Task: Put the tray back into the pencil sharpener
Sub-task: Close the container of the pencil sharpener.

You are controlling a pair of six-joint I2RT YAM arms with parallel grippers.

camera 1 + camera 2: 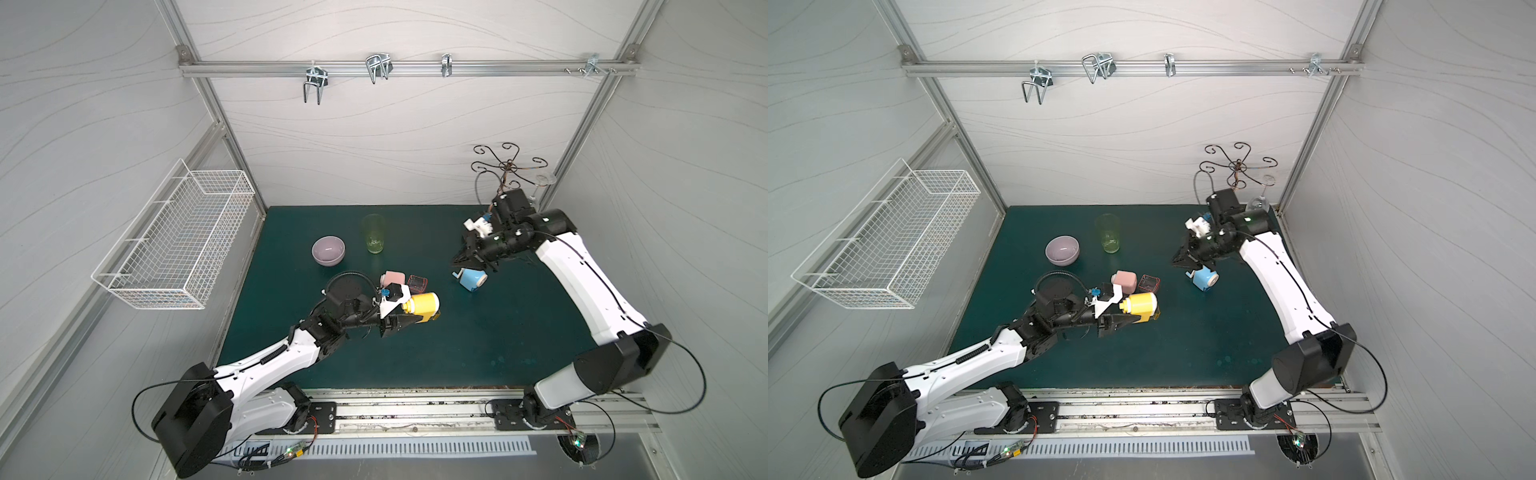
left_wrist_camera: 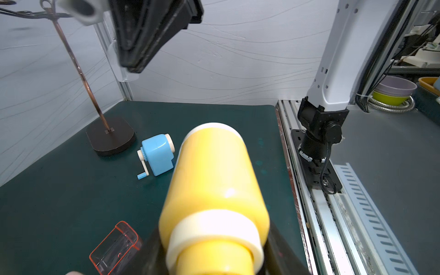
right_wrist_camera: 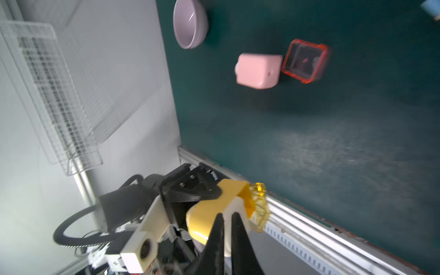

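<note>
Tray (image 3: 258,207) — light, slick, likely brittle, best pushed at its protruding end — is seen in yellow pencil sharpener (image 1: 424,306) clamped by left gripper (image 1: 409,318); right gripper (image 1: 459,262) pinched closed, empty.

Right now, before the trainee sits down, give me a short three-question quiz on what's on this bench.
1. What does the left tool hold? A the purple bowl, B the yellow sharpener, C the green cup.
2. True or false: the right tool grips the red tray.
3. How many pencil sharpeners are in view, counting any that are held?
Key: 1 B. 2 False; that tool is shut on nothing, and the red tray lies on the mat beside the pink sharpener. 3 Three: yellow, pink and the blue sharpener.
</note>
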